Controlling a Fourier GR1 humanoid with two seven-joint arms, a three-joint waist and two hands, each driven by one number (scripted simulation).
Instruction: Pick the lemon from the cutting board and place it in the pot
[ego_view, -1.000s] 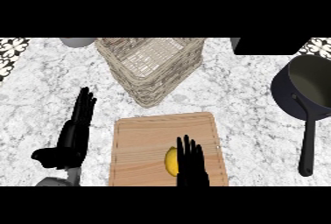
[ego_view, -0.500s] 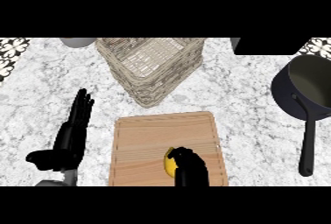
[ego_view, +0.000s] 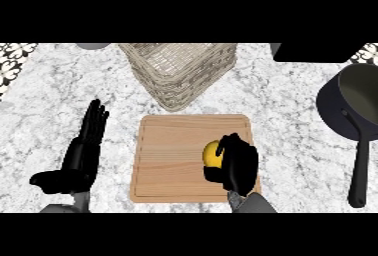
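A yellow lemon (ego_view: 212, 151) shows over the right part of the wooden cutting board (ego_view: 166, 160). My right hand (ego_view: 236, 162) is curled round it from the right, covering most of it. The dark pot (ego_view: 356, 97) stands at the right edge of the counter, its long handle (ego_view: 359, 170) pointing toward me. My left hand (ego_view: 81, 155) rests open on the counter left of the board, fingers pointing away from me.
A wicker basket (ego_view: 181, 70) stands behind the board. A black object (ego_view: 314, 51) lies at the back right and a grey round object (ego_view: 92, 45) at the back left. Marble counter (ego_view: 295, 135) lies between the board and the pot.
My right hand's straight fingers have curled round the lemon, and hand and lemon now sit a little farther up the board. The left hand has barely moved.
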